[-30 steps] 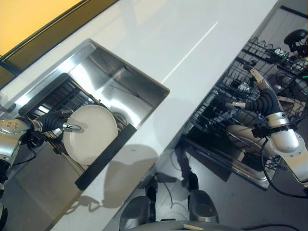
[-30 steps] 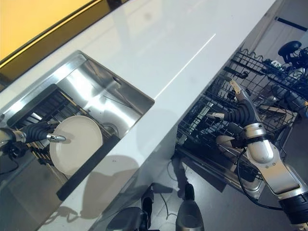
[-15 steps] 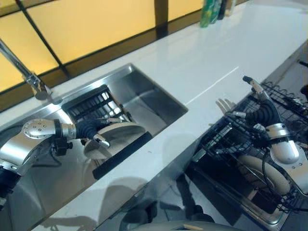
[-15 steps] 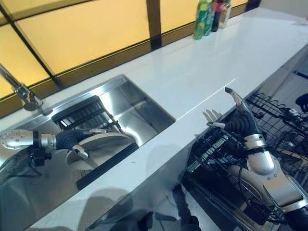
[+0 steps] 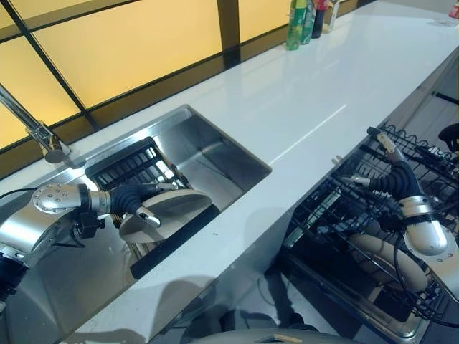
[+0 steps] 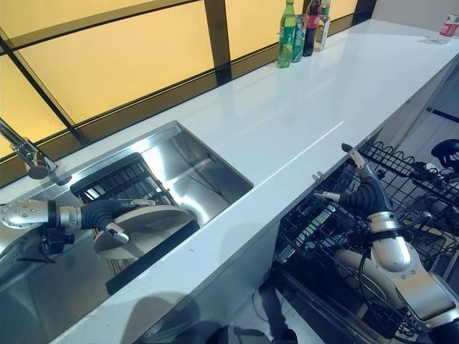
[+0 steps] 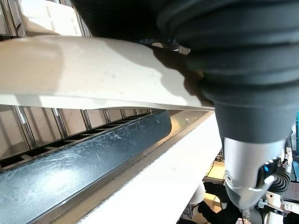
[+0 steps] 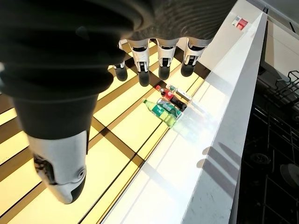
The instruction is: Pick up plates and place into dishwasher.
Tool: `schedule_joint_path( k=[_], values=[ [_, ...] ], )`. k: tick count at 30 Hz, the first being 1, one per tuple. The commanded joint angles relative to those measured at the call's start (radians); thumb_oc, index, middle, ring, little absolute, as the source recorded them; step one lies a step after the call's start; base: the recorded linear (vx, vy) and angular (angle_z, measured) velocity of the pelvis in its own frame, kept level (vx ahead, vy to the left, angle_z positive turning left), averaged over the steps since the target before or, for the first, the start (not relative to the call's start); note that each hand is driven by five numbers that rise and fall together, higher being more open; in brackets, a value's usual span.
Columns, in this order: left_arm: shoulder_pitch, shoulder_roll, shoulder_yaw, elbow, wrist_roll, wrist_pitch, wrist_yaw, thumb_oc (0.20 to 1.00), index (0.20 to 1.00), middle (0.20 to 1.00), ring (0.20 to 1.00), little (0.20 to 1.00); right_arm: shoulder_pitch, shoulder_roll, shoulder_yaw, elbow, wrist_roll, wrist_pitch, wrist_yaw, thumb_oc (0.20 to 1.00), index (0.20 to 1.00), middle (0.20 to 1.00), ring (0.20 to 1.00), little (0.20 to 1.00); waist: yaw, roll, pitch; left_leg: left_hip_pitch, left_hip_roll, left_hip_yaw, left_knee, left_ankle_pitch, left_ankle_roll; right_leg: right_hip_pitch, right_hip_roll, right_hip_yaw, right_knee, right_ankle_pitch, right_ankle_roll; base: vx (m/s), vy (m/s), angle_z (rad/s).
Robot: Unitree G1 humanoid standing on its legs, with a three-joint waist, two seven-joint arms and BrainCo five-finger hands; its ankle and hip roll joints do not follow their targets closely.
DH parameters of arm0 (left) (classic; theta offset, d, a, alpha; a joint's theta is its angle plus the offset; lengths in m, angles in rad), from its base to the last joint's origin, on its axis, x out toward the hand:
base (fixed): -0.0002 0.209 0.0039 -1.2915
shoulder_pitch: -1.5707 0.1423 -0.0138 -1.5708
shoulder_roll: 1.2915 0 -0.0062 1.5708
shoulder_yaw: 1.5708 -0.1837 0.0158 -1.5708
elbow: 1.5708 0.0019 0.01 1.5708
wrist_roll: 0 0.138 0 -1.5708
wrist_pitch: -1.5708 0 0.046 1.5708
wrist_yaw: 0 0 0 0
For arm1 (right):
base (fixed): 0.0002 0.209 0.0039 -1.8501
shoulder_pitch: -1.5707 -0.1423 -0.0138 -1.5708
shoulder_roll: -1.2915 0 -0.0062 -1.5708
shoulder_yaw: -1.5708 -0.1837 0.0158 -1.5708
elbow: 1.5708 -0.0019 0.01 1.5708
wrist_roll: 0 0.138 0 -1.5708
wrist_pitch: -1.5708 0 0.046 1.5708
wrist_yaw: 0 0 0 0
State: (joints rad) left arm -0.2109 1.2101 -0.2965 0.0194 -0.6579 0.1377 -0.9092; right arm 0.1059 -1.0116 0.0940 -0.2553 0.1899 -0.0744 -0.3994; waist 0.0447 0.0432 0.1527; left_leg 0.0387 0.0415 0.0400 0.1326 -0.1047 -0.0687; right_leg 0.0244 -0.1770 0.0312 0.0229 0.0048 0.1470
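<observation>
A white plate (image 5: 176,204) is tilted over the black dish rack (image 5: 125,165) inside the steel sink (image 5: 215,147). My left hand (image 5: 133,202) is open around its near rim, thumb on top and fingers behind it. In the left wrist view the plate's pale rim (image 7: 84,70) runs right past the hand's cover. My right hand (image 5: 393,180) hovers open over the pulled-out dishwasher rack (image 5: 344,208), holding nothing. Its straight fingers (image 8: 161,51) point toward the far counter.
A dark bar (image 5: 176,240) lies along the sink's front edge below the plate. A faucet (image 5: 43,136) stands at the sink's left. Bottles (image 6: 294,32) stand at the white counter's far end. A pale dish (image 5: 384,254) rests in the dishwasher's lower part.
The whole view has swung and levelled, so the camera moved. My left hand stays open around the plate's rim over the sink rack; my right hand stays open over the dishwasher rack.
</observation>
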Motion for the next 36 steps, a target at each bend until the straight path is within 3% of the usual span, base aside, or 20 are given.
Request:
schedule_joint_path(
  k=[1, 10, 19, 27, 30, 36],
  values=[
    [0.170, -0.011, -0.151, -0.128, 0.179, -0.040, -0.005, 0.200, 0.200, 0.200, 0.200, 0.200, -0.022, -0.083, -0.003, -0.051, 0.021, -0.031, -0.039, 1.000, 1.000, 1.000, 1.000, 1.000, -0.005, -0.019, -0.027, -0.106, 0.056, -0.122, 0.057, 0.031, -0.081, -0.025, -0.090, -0.014, 0.125, -0.043, 0.115, 0.00, 0.000, 0.00],
    [0.233, 0.001, 0.060, -0.113, 0.409, -0.125, 0.394, 0.200, 0.200, 0.200, 0.200, 0.200, 0.014, -0.059, -0.079, -0.068, 0.020, -0.004, -0.020, 1.000, 1.000, 1.000, 1.000, 1.000, 0.030, -0.026, -0.033, -0.112, 0.056, -0.139, 0.040, 0.042, -0.084, -0.019, -0.095, -0.033, 0.111, -0.045, 0.115, -0.01, 0.002, 0.00],
    [0.343, -0.061, 0.315, -0.161, 0.490, -0.201, 0.563, 0.200, 0.200, 0.200, 0.200, 0.200, 0.058, 0.002, -0.157, -0.068, -0.022, -0.017, 0.008, 1.000, 1.000, 1.000, 1.000, 1.000, 0.060, -0.038, -0.042, -0.112, 0.056, -0.152, 0.018, 0.048, -0.083, -0.017, -0.107, -0.060, 0.095, -0.044, 0.115, -0.06, 0.005, 0.04],
    [0.355, -0.112, 0.425, -0.151, 0.571, -0.298, 0.749, 0.200, 0.200, 0.200, 0.200, 0.200, 0.055, 0.038, -0.187, -0.066, -0.045, -0.024, -0.002, 1.000, 1.000, 1.000, 1.000, 1.000, 0.069, -0.049, -0.058, -0.093, 0.059, -0.158, -0.013, 0.054, -0.081, -0.009, -0.111, -0.074, 0.083, -0.046, 0.115, -0.07, -0.007, 0.02],
    [0.331, -0.140, 0.497, -0.131, 0.658, -0.384, 0.947, 0.200, 0.200, 0.200, 0.200, 0.200, 0.043, 0.072, -0.204, -0.073, -0.075, -0.028, -0.029, 1.000, 1.000, 1.000, 1.000, 1.000, 0.072, -0.059, -0.070, -0.081, 0.060, -0.165, -0.035, 0.058, -0.078, -0.008, -0.112, -0.080, 0.078, -0.049, 0.114, -0.10, -0.026, 0.09],
    [0.314, -0.225, 0.624, -0.154, 0.739, -0.487, 1.183, 0.200, 0.200, 0.200, 0.200, 0.200, 0.010, 0.141, -0.241, -0.090, -0.145, -0.064, -0.088, 1.000, 1.000, 1.000, 1.000, 1.000, 0.081, -0.068, -0.095, -0.063, 0.065, -0.183, -0.066, 0.062, -0.073, -0.008, -0.101, -0.090, 0.076, -0.060, 0.094, -0.13, -0.046, 0.04]
  ],
)
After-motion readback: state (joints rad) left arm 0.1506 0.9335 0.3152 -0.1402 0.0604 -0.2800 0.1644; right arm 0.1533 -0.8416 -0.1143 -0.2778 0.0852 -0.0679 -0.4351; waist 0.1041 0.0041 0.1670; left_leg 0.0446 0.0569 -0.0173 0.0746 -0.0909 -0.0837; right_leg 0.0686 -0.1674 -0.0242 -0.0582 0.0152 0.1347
